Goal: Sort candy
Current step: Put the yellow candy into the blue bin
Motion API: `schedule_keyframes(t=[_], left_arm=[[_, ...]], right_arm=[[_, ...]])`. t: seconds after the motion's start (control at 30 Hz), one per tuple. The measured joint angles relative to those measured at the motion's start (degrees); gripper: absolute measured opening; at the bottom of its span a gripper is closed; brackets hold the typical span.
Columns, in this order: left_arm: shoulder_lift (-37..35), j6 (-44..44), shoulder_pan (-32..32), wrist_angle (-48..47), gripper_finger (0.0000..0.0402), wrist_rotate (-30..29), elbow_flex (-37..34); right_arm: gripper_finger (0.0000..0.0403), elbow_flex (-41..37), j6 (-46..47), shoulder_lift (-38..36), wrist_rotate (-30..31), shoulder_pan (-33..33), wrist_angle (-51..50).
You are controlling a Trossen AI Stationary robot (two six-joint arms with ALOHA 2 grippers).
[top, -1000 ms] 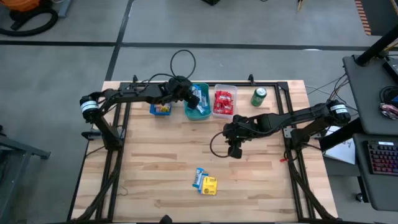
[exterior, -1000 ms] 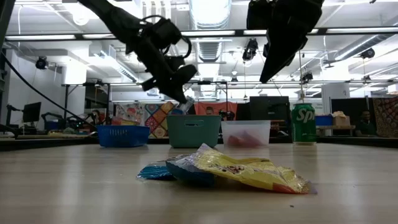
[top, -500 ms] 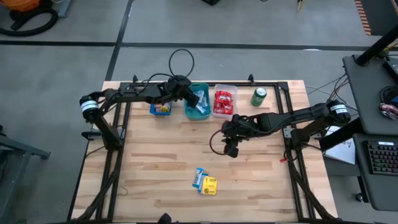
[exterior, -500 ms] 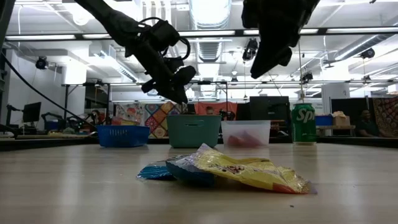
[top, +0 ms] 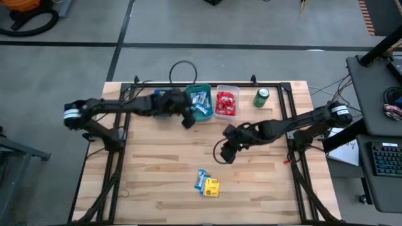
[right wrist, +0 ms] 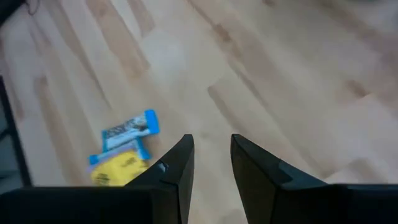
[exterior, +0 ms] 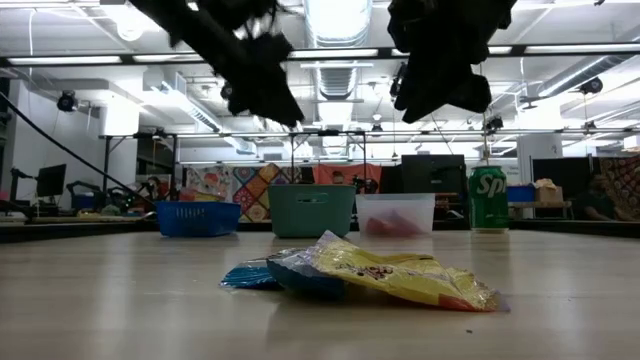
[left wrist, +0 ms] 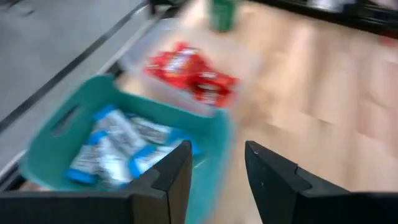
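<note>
Three candy packets remain loose on the bench, near its front edge: two blue-white packets and a yellow packet, touching. The right gripper hangs above the bench short of them, its fingers narrowly parted and empty. To pick well, it should come down over one packet only, parting the fingers wider so the neighbours are not dragged along. The left gripper, fingers apart and holding nothing, is just beside the teal bin of blue-white candy; red candy fills the clear bin.
</note>
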Motion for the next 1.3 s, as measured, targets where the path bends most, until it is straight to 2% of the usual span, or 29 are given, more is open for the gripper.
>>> schedule_keyframes(t=[0.33,0.57,0.83,1.07,1.3], left_arm=[[-16.75,-0.13,-19.12,3.84,0.0127,-0.27,-14.16],[-25.15,-3.71,-28.54,7.56,0.0127,-2.28,-21.54],[-27.79,-6.03,-33.73,9.13,0.0127,-3.27,-23.79],[-27.7,-6.22,-38.25,9.33,0.0127,-3.27,-23.62],[-27.65,-6.94,-41.89,9.35,0.0127,-3.69,-23.64]], right_arm=[[0.0084,1.4,17.52,8.09,-2.66,6.49,3.0],[0.0079,8.11,21.75,16.21,-6.6,10.96,3.01],[0.0065,18.46,12.33,27.76,-9.69,14.95,2.44],[0.0048,23.89,12.96,35.42,-9.57,15.91,2.16],[0.0048,24.63,14.92,37.49,-8.71,15.85,-3.55]])
